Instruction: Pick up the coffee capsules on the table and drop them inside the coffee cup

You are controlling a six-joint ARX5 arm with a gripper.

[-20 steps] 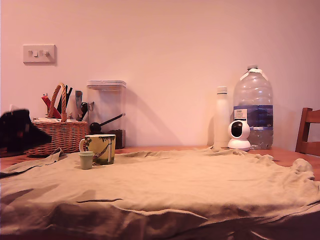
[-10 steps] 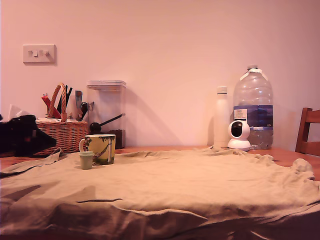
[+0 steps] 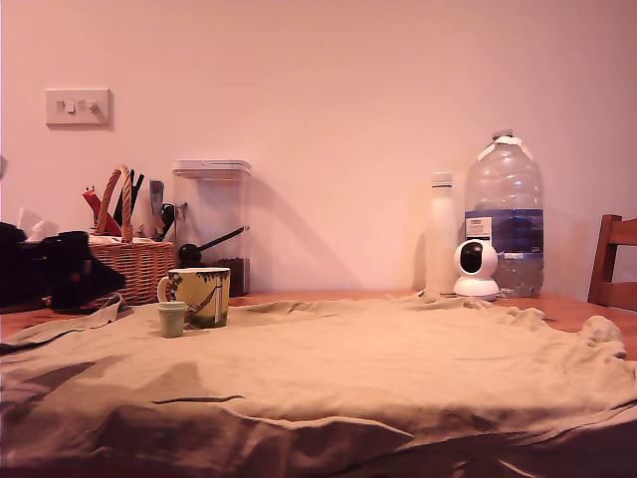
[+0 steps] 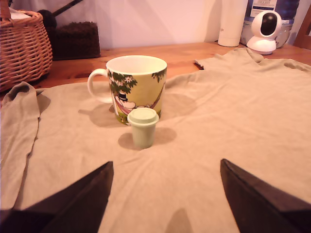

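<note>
Coffee capsule (image 4: pixel 143 127): set upright, flange up, on the cloth (image 4: pixel 233 131), just nearside of the coffee cup (image 4: pixel 137 87). Judged light, stiff, easily tipped; best taken across the tapered body. Gripper (image 4: pixel 165 191): spread wide, nothing held.

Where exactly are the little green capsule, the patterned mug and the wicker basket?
Capsule (image 4: pixel 143 127): wrist view, on its side wall just below the rim.
Mug (image 4: pixel 138 92): wrist view, on its pictured front.
Wicker basket (image 3: pixel 129 269): exterior view, on its woven side.
</note>
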